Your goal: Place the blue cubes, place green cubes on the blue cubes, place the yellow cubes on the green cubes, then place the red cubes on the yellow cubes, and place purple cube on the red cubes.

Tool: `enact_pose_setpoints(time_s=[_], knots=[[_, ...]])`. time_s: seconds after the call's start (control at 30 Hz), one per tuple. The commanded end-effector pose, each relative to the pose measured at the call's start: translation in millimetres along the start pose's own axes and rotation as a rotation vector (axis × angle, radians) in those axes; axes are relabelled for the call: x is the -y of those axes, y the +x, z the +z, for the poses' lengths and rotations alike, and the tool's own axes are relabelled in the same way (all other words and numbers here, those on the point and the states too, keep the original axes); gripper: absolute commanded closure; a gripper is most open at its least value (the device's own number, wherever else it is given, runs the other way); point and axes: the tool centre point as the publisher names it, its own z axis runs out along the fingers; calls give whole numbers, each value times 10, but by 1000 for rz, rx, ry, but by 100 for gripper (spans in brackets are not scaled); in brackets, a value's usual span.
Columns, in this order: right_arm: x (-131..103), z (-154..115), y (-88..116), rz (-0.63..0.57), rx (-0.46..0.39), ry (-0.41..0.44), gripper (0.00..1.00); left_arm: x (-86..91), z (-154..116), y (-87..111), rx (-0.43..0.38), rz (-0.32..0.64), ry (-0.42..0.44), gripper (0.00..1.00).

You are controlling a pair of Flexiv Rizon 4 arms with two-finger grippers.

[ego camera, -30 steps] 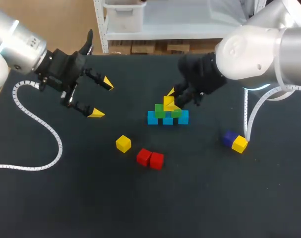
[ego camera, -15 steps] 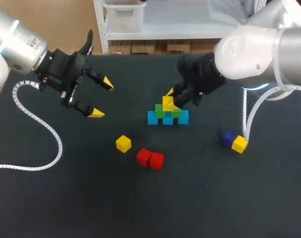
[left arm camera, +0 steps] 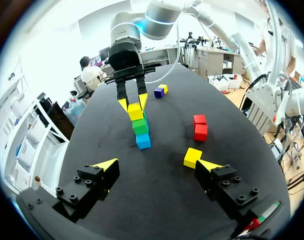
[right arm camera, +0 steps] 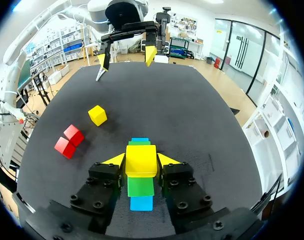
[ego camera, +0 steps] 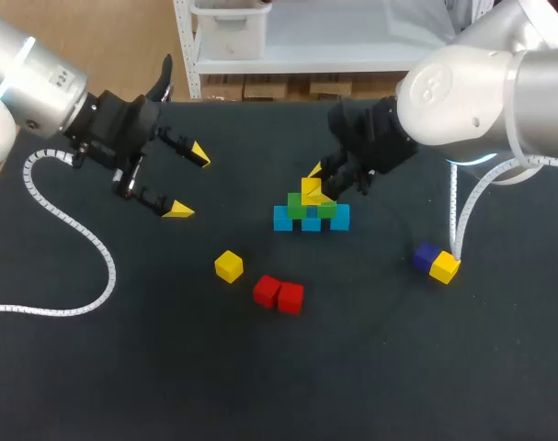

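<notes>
Right end effector [ego camera: 319,183] barely shifted, gripping yellow cube [right arm camera: 140,161].

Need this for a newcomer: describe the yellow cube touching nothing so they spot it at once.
From the blue-and-green stack mid-table, come toward the near edge to the red cubes; the lone yellow cube lies beside them, toward my left arm. It touches nothing; the held yellow cube sits in the right gripper and the third yellow cube touches the purple cube.

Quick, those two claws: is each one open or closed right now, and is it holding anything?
Left gripper: open, holding nothing.
Right gripper: closed on a yellow cube at the top of the stack.
</notes>
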Motion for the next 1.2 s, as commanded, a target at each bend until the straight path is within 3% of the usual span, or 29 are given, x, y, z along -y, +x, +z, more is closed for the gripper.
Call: enact_pose_setpoints(time_s=[0.03,0.93,1.0,1.2], knots=[[16,4,3,1,1,-2,67,0,1,11,2,3,-1,0],[12,8,1,4,2,-10,51,0,1,11,2,3,-1,0],[13,4,-6,5,15,-24,0,0,1,11,2,3,-1,0],[-27,-189,-43,-9,92,-94,0,0,1,11,2,3,-1,0]])
